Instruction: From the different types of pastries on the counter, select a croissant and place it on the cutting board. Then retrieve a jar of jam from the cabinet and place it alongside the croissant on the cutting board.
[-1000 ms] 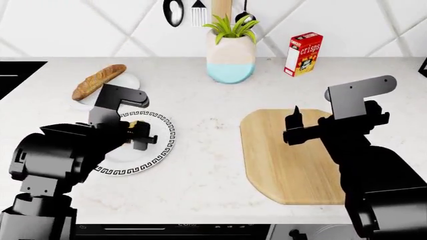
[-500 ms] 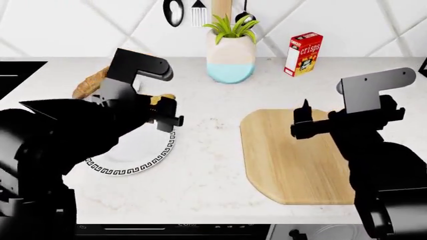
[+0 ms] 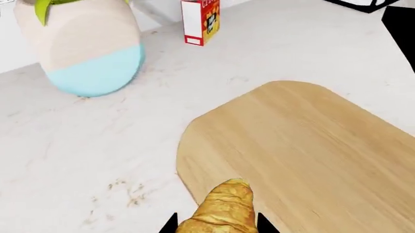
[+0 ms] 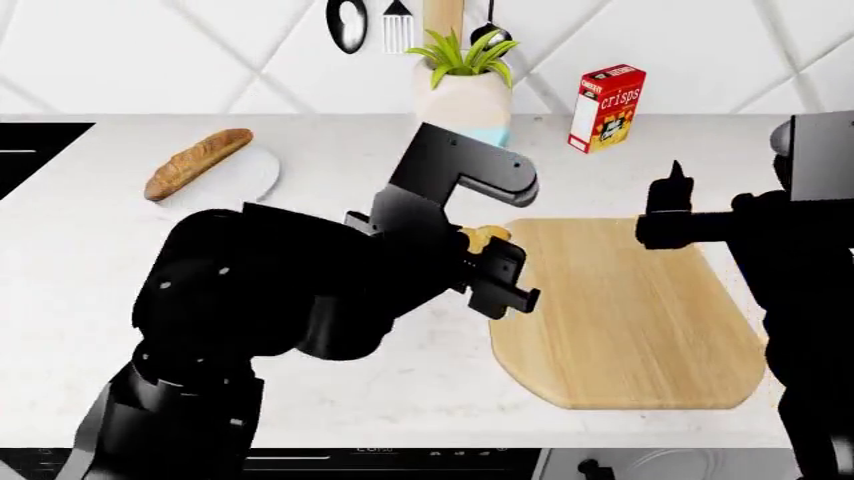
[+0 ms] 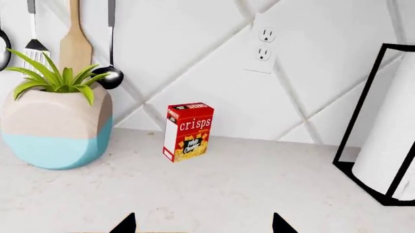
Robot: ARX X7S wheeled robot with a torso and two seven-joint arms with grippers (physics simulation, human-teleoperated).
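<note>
Croissant (image 3: 224,211) is clamped in your left pincer (image 4: 501,262), held over the left edge of the cutting board (image 4: 627,320). Your right pincer (image 5: 202,224) sits spread with nothing in it above the board's far-right side. Farther back on the bench (image 4: 347,190): baguette loaf (image 4: 198,162), planter (image 5: 55,128), crisps box (image 5: 188,131).

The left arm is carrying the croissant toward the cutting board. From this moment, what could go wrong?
1. The croissant shows only between the tips of the left gripper, so it may slip out before release.
2. It hangs above the left edge of the cutting board; released now, it might land partly on the counter.
3. The right gripper hovers above the board's far side; the arms might collide if the left one goes further.
</note>
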